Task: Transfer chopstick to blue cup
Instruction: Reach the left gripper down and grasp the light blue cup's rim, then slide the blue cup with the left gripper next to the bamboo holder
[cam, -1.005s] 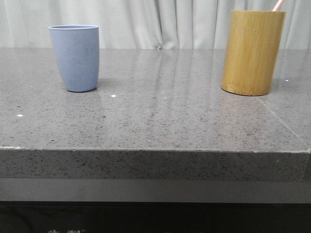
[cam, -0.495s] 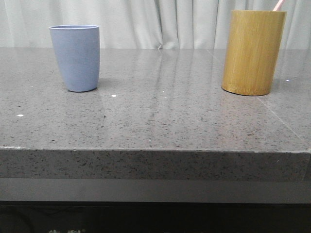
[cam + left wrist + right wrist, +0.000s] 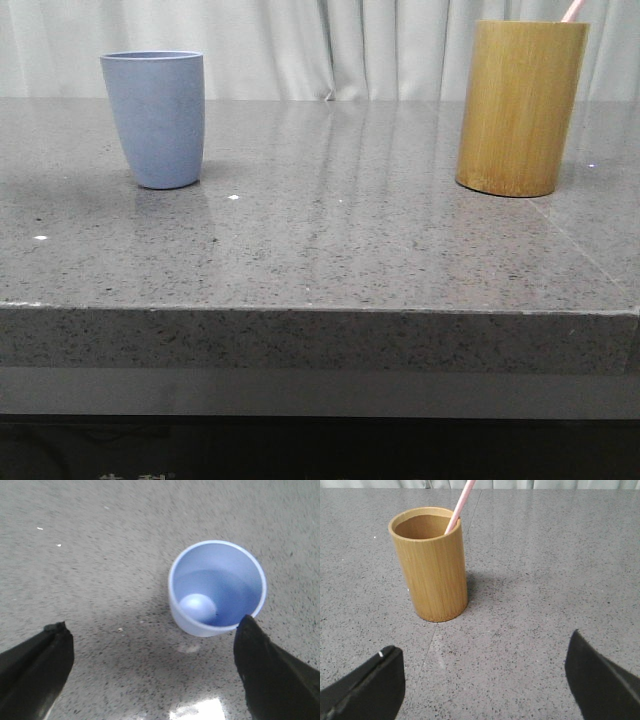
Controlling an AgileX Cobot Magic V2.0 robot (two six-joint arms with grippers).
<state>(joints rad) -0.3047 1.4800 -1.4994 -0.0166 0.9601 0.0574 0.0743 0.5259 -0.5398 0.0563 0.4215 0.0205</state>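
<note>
Nothing on the table has moved since a second ago: from the front, the blue cup (image 3: 154, 119) stands where it stood on the left of the grey stone table (image 3: 330, 240), and the bamboo holder (image 3: 520, 107) where it stood on the right, with the pink tip of the chopstick (image 3: 572, 10) poking above its rim. Only a faint shadow has spread over the stone left of the cup. My left gripper (image 3: 150, 667) hangs over the blue cup with its jaws wide apart, the cup's mouth empty and one finger (image 3: 265, 675) near its rim. My right gripper (image 3: 485, 680) is also spread open and empty, looking down on the bamboo holder from the near side, some way short of it. The chopstick leans against the holder's rim, its lower part hidden inside. So I judge the job is at its very start: the reach toward the chopstick, with nothing grasped yet. Next I would bring my right gripper forward and up to the bare length above the rim, line the jaws either side of that slanted stick, close gently, and lift along its lean so the holder does not tip.
</note>
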